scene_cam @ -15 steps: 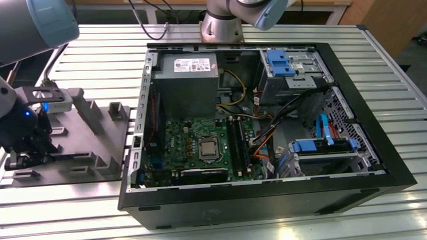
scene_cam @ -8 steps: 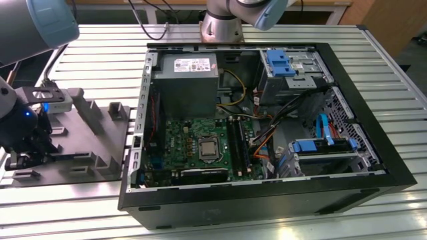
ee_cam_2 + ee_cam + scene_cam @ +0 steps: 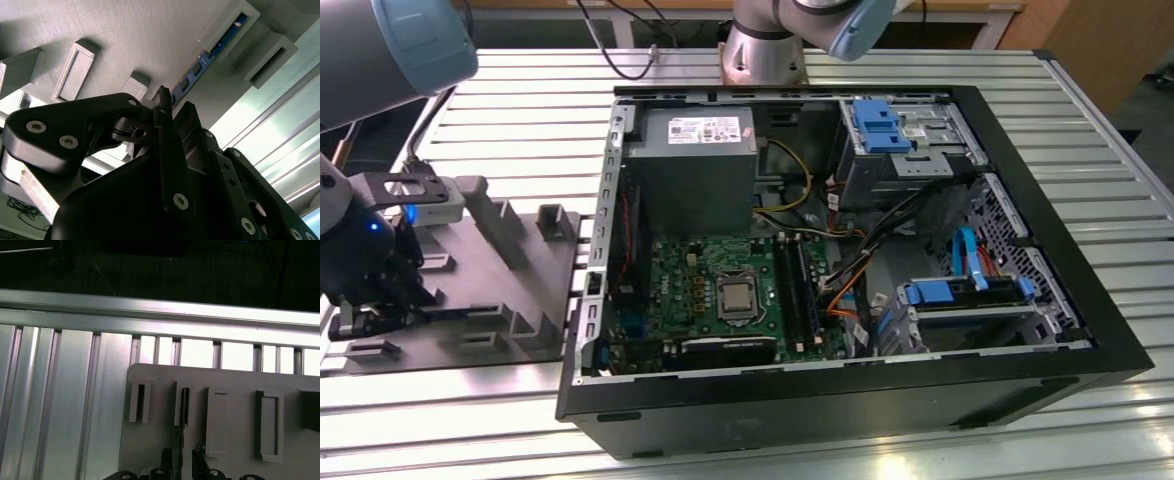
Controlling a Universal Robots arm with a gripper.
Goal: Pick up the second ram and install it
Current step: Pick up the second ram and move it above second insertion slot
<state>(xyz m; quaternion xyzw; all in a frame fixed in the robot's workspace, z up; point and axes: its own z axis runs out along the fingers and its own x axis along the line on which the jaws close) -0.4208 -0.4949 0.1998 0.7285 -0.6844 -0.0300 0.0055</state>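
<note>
Pick-up step — tool (image 3: 181,454), jaws apart, straddles the second ram (image 3: 197,66) standing in its tray (image 3: 494,300) slot at 9 o'clock of the PC case (image 3: 854,400), exterior view; next move prob. needs a square pinch, then straight lift.

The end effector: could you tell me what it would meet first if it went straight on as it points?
Most likely the slim dark blue-green memory stick standing on edge in a slot of the grey moulded plastic tray; the end effector points at it, distance unclear.
</note>
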